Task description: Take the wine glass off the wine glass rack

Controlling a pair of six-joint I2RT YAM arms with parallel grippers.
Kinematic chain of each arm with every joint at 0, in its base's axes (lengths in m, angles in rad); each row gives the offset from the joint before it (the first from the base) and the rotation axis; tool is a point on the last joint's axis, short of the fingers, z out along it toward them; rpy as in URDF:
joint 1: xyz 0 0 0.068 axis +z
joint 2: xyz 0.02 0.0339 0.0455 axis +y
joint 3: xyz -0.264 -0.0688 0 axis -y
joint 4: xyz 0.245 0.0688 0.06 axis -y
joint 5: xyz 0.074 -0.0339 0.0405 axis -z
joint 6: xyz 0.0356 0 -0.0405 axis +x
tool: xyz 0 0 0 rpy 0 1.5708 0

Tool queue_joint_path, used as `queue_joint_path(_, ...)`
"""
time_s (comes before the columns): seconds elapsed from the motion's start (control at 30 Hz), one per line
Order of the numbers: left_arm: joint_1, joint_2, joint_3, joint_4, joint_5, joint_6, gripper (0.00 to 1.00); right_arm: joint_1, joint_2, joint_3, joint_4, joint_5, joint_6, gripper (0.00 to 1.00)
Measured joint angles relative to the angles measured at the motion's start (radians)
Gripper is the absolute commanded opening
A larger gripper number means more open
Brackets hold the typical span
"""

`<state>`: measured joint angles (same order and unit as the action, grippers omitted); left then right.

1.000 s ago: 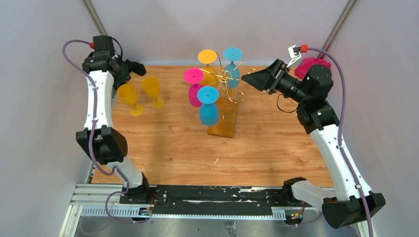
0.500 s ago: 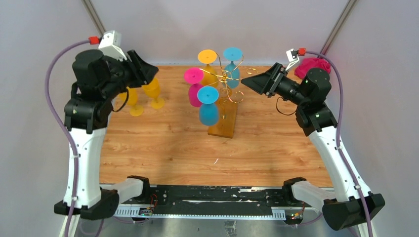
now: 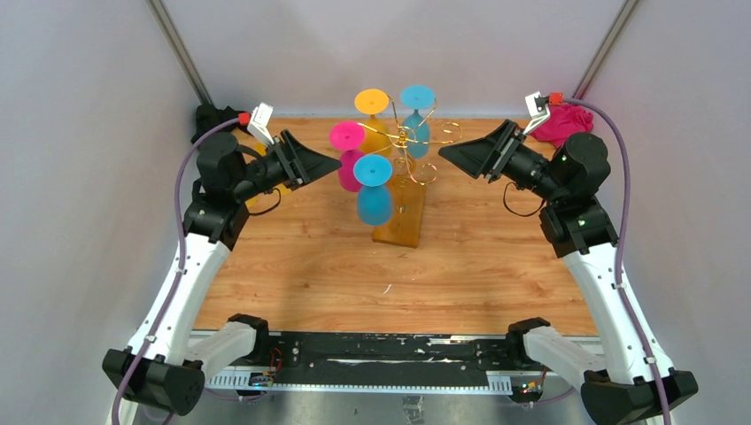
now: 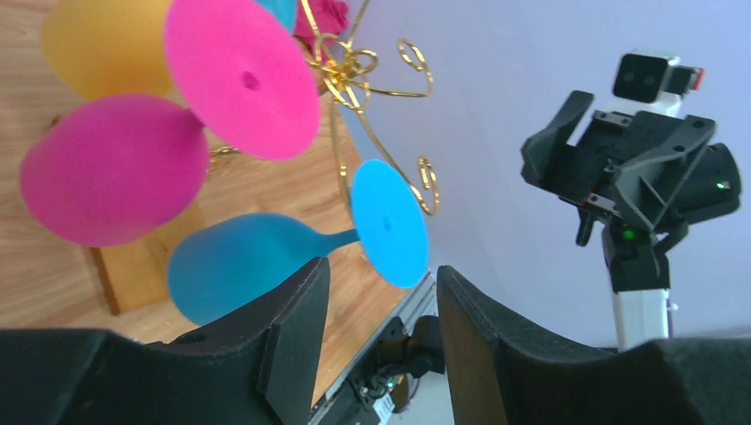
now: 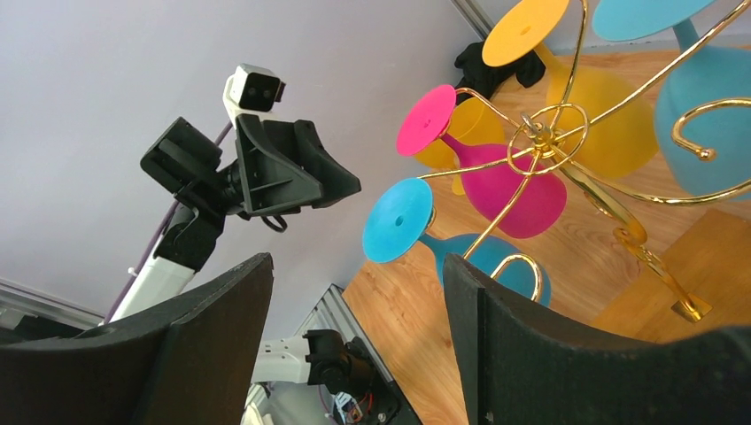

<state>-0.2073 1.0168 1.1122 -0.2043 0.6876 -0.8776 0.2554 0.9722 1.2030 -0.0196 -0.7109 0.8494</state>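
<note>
Left gripper [image 3: 335, 162] and right gripper [image 3: 445, 154] spread, empty, flanking gold wire rack [image 3: 406, 137] mid-frame; pink wine glass [image 3: 347, 136] hangs ungrasped; removal pending.

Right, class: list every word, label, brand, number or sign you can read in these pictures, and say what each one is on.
No text can be read in any view.
Glasses, rack and table: no print visible.
Small pale patch on the rail by the left arm's base: possibly a label, too small to read.
</note>
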Motion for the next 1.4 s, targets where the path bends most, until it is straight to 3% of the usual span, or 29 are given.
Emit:
queue_joint_path(0.3, -0.061, -0.002, -0.001, 0.08, 0.008, -0.026, 0.52, 0.0, -0.005, 0.0, -0.008, 0.005, 0.0, 0.75)
queue_joint_path(0.9, -0.146, 0.034, -0.066, 0.035, -0.056, 0.02, 0.51, 0.0, -0.002, -0.002, -0.01, 0.015, 0.005, 0.75)
queue_joint_path(1.4, -0.152, 0.062, -0.069, 0.098, -0.064, -0.013, 0.5, 0.0, 0.009, -0.002, -0.009, 0.016, 0.005, 0.74)
